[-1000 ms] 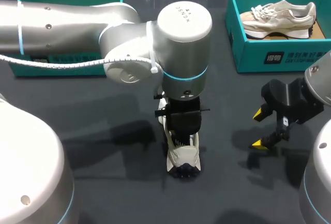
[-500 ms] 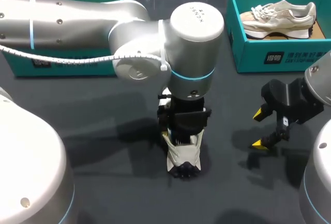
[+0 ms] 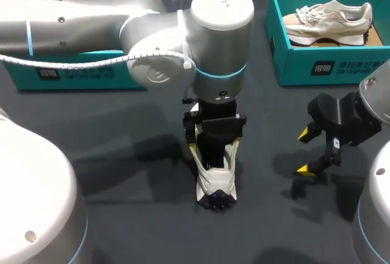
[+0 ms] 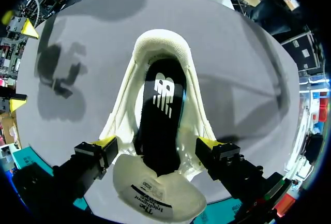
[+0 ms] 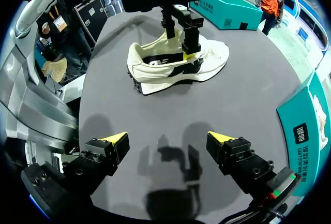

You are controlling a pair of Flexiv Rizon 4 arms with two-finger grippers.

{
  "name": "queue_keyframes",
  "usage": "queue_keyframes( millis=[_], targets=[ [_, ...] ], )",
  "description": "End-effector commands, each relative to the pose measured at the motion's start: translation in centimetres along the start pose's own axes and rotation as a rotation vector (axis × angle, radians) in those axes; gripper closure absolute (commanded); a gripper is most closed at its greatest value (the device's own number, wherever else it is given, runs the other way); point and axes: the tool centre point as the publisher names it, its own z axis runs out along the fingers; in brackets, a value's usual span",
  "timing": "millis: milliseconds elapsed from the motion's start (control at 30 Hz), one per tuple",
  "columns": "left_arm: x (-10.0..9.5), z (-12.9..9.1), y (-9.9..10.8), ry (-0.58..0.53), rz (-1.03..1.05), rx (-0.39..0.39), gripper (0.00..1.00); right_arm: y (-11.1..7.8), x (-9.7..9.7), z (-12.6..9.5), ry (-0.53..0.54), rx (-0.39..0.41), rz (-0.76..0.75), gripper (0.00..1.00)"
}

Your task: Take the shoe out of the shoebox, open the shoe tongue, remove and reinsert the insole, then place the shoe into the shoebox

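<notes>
On the dark tabletop (image 3: 122, 172), our wide-open left gripper (image 4: 158, 142) has spread the shoe (image 3: 214, 181) wider, baring the insole (image 4: 160, 125) for removal. Our right gripper (image 3: 304, 152) hangs open; both hold nothing.

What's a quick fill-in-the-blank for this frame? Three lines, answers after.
The white shoe stands on the table under the ___ hand.
Its insole is coloured ___.
The beige shoe lies inside a ___.
Missing words: left; black; shoebox.
</notes>
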Motion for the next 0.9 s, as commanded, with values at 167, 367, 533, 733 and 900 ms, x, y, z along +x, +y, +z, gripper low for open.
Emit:
queue_keyframes(
  millis=[167, 367, 533, 733, 900],
  targets=[
    [0.8, -1.1, 1.5, -0.011, -0.004, 0.011, 0.0, -0.1, 0.2, -0.1, -0.003, 0.0, 0.0, 0.0],
    [1.3, -2.3, 2.8, -0.029, -0.018, 0.004, 0.0, -0.1, 0.2, -0.1, -0.003, 0.0, 0.0, 0.0],
    [1.5, -3.1, 3.6, -0.034, -0.024, -0.012, 0.0, -0.1, 0.2, -0.1, -0.003, 0.0, 0.0, 0.0],
    [1.5, -4.8, 4.7, -0.054, -0.027, -0.023, 0.0, -0.1, 0.2, -0.1, -0.003, 0.0, 0.0, 0.0],
    [1.3, -5.9, 5.9, -0.073, -0.021, -0.008, 0.0, -0.1, 0.2, -0.1, -0.003, 0.0, 0.0, 0.0]
  ],
)
